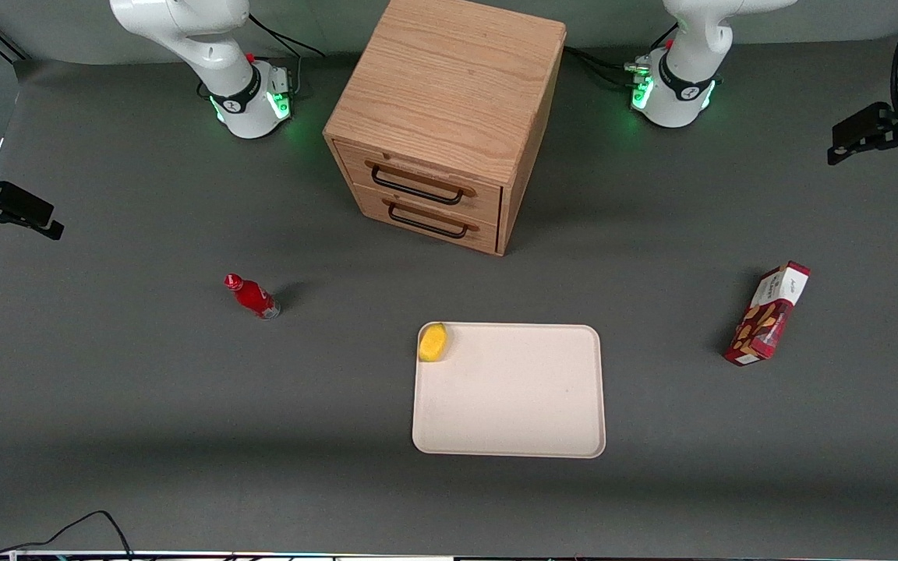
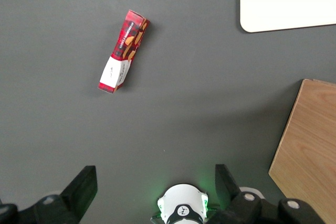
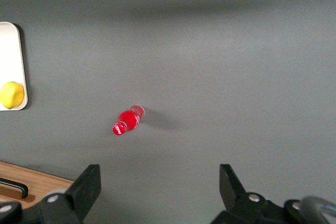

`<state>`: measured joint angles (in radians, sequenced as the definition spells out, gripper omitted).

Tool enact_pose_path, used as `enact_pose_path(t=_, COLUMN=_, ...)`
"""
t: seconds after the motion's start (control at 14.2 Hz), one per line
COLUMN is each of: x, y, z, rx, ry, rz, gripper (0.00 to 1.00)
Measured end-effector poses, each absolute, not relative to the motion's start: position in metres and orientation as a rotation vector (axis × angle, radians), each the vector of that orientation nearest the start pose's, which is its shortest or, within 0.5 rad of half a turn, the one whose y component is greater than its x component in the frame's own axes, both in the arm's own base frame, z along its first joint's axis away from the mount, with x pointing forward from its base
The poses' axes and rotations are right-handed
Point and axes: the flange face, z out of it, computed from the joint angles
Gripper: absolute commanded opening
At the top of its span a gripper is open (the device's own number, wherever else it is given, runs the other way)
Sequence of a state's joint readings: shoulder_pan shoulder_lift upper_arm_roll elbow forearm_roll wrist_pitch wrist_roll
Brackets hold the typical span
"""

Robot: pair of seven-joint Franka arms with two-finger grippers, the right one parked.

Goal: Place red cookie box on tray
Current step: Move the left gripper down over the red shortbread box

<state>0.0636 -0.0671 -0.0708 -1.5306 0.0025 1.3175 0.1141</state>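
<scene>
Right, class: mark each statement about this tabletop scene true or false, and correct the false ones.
1. The red cookie box lies on the tray. False: it lies on the table, apart from the tray, toward the working arm's end.
2. A yellow fruit sits in a corner of the tray. True.
3. The claw grips the box. False: it hangs open above the table, holding nothing.
4. Both drawers of the wooden cabinet are closed. True.
5. The small red bottle stands on the cabinet. False: it stands on the table, toward the parked arm's end.
</scene>
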Motion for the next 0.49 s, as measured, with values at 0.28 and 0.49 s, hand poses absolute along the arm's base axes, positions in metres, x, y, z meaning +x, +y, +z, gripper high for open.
enact_pose_path(t=0.28, x=0.503, y=-0.005, z=0.658, rx=-3.128, ry=0.189, rz=0.222, gripper=1.00)
enact_pose_path(t=0.49, x=0.513, y=0.022, z=0.645, rx=-3.126, ry=0.217, rz=0.211, gripper=1.00)
